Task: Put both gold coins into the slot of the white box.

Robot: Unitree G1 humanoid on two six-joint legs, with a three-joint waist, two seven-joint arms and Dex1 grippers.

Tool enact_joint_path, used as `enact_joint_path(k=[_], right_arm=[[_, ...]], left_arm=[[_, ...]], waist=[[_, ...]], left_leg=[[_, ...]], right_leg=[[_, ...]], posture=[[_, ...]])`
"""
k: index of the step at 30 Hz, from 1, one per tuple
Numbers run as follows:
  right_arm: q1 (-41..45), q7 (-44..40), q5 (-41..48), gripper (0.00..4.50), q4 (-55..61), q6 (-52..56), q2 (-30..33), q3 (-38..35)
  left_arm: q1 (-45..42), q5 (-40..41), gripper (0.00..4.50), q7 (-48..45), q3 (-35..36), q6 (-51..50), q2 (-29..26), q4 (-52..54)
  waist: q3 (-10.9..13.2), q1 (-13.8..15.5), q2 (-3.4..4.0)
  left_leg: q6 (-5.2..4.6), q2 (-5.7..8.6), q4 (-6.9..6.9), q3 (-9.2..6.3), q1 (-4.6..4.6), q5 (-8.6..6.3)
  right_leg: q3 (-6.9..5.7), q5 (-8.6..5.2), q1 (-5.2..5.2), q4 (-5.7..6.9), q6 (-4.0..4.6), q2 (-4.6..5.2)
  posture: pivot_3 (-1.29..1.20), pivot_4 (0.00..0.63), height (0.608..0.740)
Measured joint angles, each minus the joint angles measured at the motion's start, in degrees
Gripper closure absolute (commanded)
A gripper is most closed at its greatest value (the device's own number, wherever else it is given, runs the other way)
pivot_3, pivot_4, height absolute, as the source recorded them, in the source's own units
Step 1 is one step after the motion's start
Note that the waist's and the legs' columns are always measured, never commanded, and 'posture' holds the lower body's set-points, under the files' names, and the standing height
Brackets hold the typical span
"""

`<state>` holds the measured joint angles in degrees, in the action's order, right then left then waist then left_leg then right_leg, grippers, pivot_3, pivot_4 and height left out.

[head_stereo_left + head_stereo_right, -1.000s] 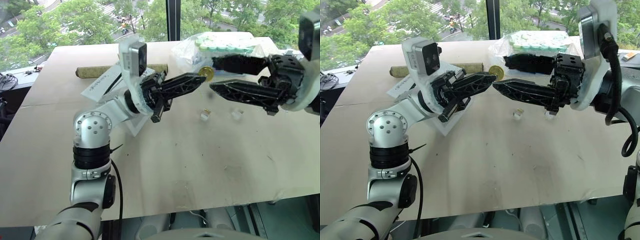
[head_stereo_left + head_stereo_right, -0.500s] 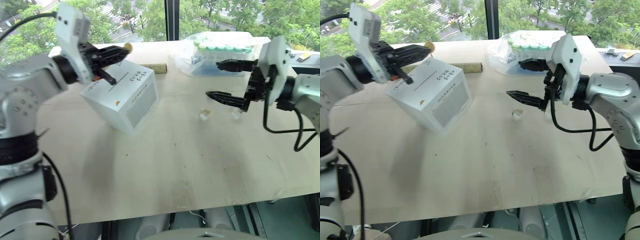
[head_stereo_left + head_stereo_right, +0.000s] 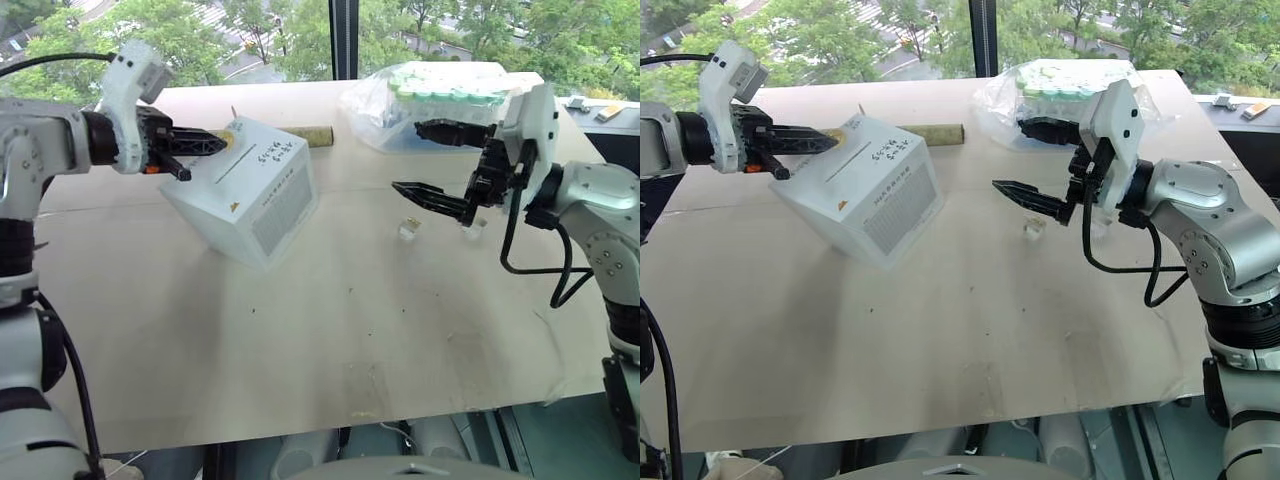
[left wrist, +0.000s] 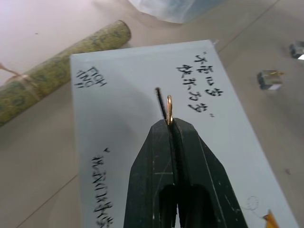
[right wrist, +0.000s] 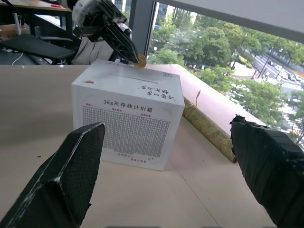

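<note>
One gold coin [image 4: 169, 109], one white box [image 3: 262, 195], two clear blocks [image 3: 409, 230], one roll [image 3: 320, 135].

White box [image 3: 255, 190] on the bench [image 3: 330, 330], a cube turned corner-on, grey dotted panel on one side, black lettering and a small orange-black triangle on top. Slot [image 4: 161, 102] a thin dark slit across the top face. One gold coin [image 4: 169, 109] pinched edge-on between the closed fingers [image 4: 156, 156] of the left gripper [image 3: 222, 143], poised just above the slot's end, perhaps touching the lid. Second coin not made out.
</note>
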<state>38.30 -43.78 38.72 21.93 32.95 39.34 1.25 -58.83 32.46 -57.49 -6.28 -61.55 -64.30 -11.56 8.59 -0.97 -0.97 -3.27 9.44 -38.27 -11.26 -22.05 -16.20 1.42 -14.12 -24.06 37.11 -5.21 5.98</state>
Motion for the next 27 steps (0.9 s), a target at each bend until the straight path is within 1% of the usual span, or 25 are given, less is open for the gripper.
enact_joint_path(k=[5,10,17,20,22,23,24,26,27], right_arm=[[-2.1,1.0,-0.2,0.01,1.9,0.7,0.0,-0.2],[-3.1,1.7,-0.3,0.01,2.8,0.8,0.0,-0.3],[-3.8,1.8,-0.4,0.01,4.3,1.3,0.2,-1.1],[-4.1,1.7,-0.5,0.00,4.4,1.7,0.5,-1.7],[-4.2,1.7,-0.5,0.00,4.4,1.9,0.6,-1.7],[-4.2,1.7,-0.5,0.00,4.4,2.0,0.7,-1.7],[-4.2,1.7,-0.5,0.00,4.4,2.0,0.8,-1.7],[-4.2,1.6,-0.5,0.00,4.4,2.6,0.8,-1.7],[-4.2,1.6,-0.5,0.00,4.3,2.9,0.8,-1.7]], left_arm=[[-1.0,-2.2,4.50,-2.4,-1.5,-1.9,0.8,-2.6],[-1.5,-4.8,4.50,-2.2,-2.7,-3.0,1.9,-2.7],[-0.8,-7.8,4.50,-0.9,-3.1,-3.0,2.7,0.3],[0.4,-8.3,3.66,0.5,-2.2,-2.9,3.5,2.6],[0.9,-8.1,2.85,1.0,-1.6,-3.4,3.9,4.3],[1.3,-8.1,2.30,1.3,-1.0,-4.0,4.1,5.1],[1.5,-7.9,1.96,1.5,-0.6,-4.2,4.3,5.4],[1.9,-7.2,1.11,1.8,1.4,-4.5,5.3,5.4],[2.2,-6.3,1.11,1.6,2.5,-4.3,5.5,5.5]], waist=[[0.0,-0.1,0.00],[0.0,0.0,-0.01],[0.0,0.1,-0.01],[0.0,0.2,-0.02],[0.0,0.2,-0.02],[0.0,0.2,-0.02],[0.0,0.2,-0.02],[0.0,0.2,-0.03],[0.0,0.2,-0.04]], left_leg=[[0.00,0.00,-0.03,0.05,0.00,0.00],[0.00,0.01,-0.07,0.07,0.02,0.00],[0.00,0.01,-0.09,0.16,0.11,0.00],[0.01,0.00,-0.15,0.17,0.11,0.00],[0.01,0.00,-0.20,0.17,0.09,0.00],[0.00,0.00,-0.20,0.18,0.09,0.00],[0.01,0.00,-0.20,0.18,0.09,0.00],[0.00,0.00,-0.19,0.17,0.05,0.00],[0.01,0.00,-0.19,0.17,0.03,0.00]], right_leg=[[-0.01,0.00,-0.09,0.16,0.00,-0.01],[-0.01,0.00,-0.10,0.32,0.00,0.02],[0.05,0.00,-0.09,0.51,0.00,0.04],[0.06,0.00,-0.09,0.54,0.01,0.04],[0.06,0.00,-0.09,0.55,0.00,0.05],[0.07,0.00,-0.09,0.55,0.00,0.04],[0.07,0.00,-0.09,0.55,0.00,0.04],[0.05,0.00,-0.10,0.55,0.00,0.04],[0.05,0.00,-0.10,0.54,0.00,0.08]], posture=[[0.00,0.150,0.740],[0.00,0.150,0.740],[0.00,0.150,0.740],[0.00,0.150,0.740],[0.00,0.150,0.740],[0.00,0.150,0.740],[0.00,0.150,0.740],[0.00,0.150,0.740],[0.00,0.150,0.740]])
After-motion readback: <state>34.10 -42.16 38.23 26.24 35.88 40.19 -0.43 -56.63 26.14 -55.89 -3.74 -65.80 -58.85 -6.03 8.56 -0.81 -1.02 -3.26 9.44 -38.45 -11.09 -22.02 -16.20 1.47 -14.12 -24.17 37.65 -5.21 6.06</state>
